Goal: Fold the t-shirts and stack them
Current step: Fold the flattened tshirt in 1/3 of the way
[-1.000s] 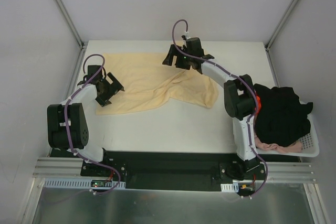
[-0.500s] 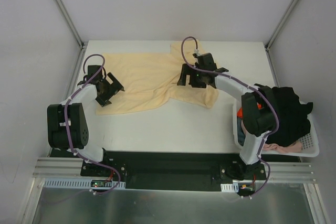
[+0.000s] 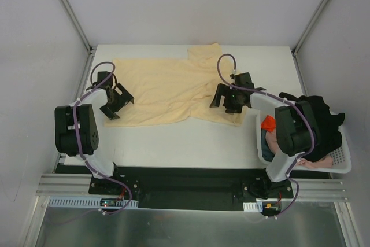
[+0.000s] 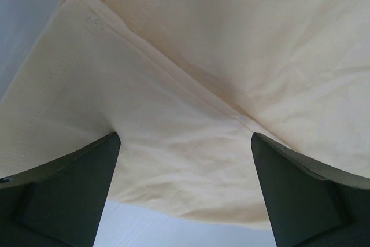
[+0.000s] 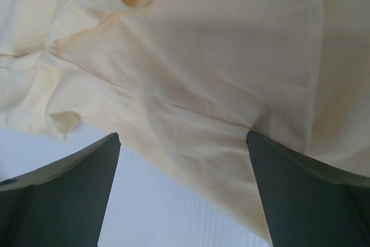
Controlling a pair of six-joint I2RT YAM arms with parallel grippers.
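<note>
The pale peach-yellow t-shirt [image 3: 167,85] lies spread across the back half of the white table, one sleeve reaching the far edge. My left gripper [image 3: 120,103] hovers open over the shirt's left hem; in the left wrist view the cloth [image 4: 191,56] and its edge show between the fingers of that gripper [image 4: 185,137], untouched. My right gripper [image 3: 221,101] stands open above the shirt's near right corner, and the right wrist view shows the hem [image 5: 219,44] running between the fingers of the gripper [image 5: 182,136]. More t-shirts, black [image 3: 315,125], orange [image 3: 269,124] and pinkish [image 3: 318,162], sit piled in the basket.
A white lattice basket [image 3: 341,163] stands at the table's right edge beside the right arm. Bare tabletop [image 3: 191,143] stretches between the shirt and the arm bases. Grey walls and frame posts enclose the table on three sides.
The right gripper has travelled from the back middle toward the near right. The shirt's bunched right part now lies flatter and wider. The left gripper has hardly moved.
</note>
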